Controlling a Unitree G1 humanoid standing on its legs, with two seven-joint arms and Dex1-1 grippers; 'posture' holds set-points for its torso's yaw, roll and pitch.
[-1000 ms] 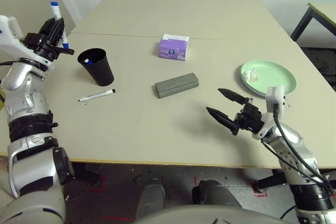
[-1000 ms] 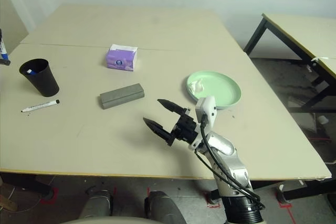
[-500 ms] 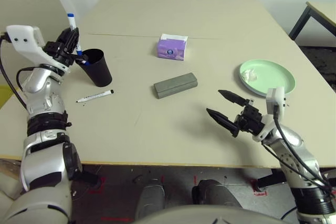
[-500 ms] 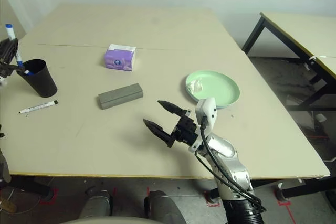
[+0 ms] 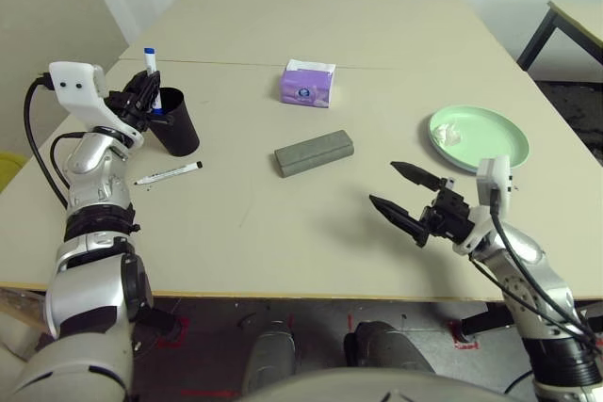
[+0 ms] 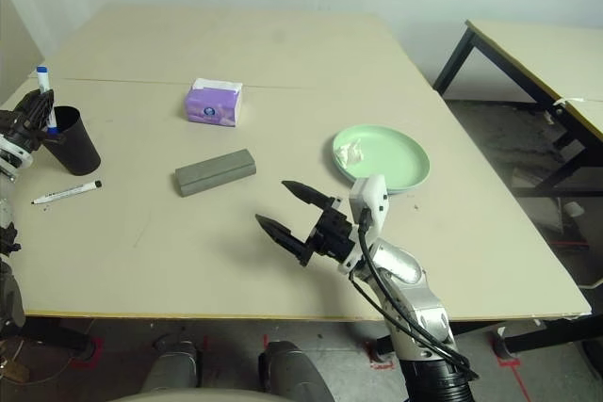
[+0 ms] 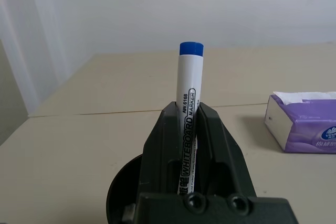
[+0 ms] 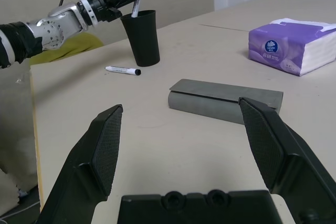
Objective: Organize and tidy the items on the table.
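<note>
Left eye view shows the left hand (image 5: 141,101) pinching the blue-capped marker (image 5: 149,61) upright over the black cup (image 5: 175,120) near the surface's (image 5: 283,233) left edge; lower it straight before releasing, right hand (image 5: 400,191) spread idle.

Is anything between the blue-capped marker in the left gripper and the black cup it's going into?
Nothing visible blocks it. The left gripper holds the blue-capped marker upright right at the black cup, its lower end at the cup's open mouth. Something blue already sits inside the cup, but the opening looks free.
</note>
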